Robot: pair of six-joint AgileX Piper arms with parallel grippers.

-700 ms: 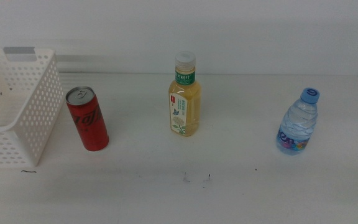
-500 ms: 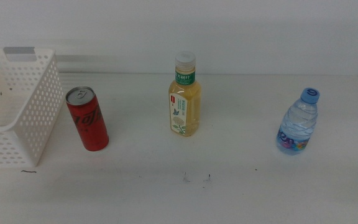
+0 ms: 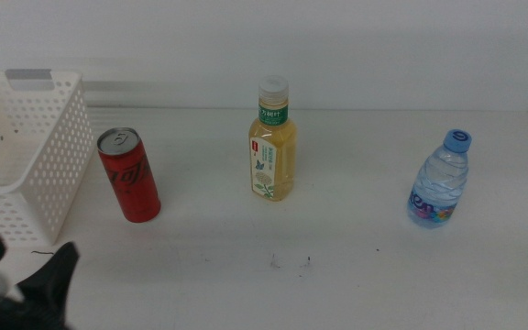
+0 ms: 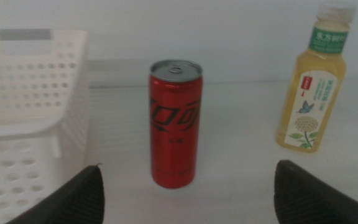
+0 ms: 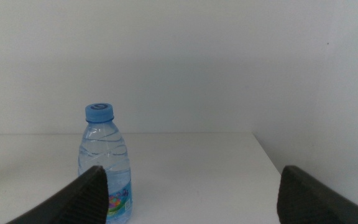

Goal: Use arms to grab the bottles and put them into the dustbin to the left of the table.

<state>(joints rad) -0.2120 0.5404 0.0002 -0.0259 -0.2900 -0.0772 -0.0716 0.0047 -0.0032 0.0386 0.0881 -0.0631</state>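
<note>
Three bottles stand upright on the white table (image 3: 346, 266): a red cola can (image 3: 129, 175) near the left, a yellow tea bottle (image 3: 271, 142) in the middle, and a blue-capped water bottle (image 3: 440, 181) at the right. The white perforated dustbin (image 3: 35, 156) sits at the far left, close beside the can. My left gripper (image 3: 27, 249) shows at the bottom-left corner, open, in front of the can and apart from it. In the left wrist view the can (image 4: 175, 124) stands centred beyond the open left gripper (image 4: 188, 167). The right gripper (image 5: 192, 169) is open; the water bottle (image 5: 104, 168) stands ahead of it, off to one side.
A white wall runs behind the table. A few small dark specks (image 3: 290, 263) mark the table's front middle. The tea bottle (image 4: 312, 87) and the dustbin (image 4: 36, 93) flank the can in the left wrist view. The table's right edge (image 5: 263, 155) lies near the water bottle.
My left gripper has come up into the middle view at the bottom-left corner, where only a dark sliver showed before. The bottles and dustbin have not moved.
</note>
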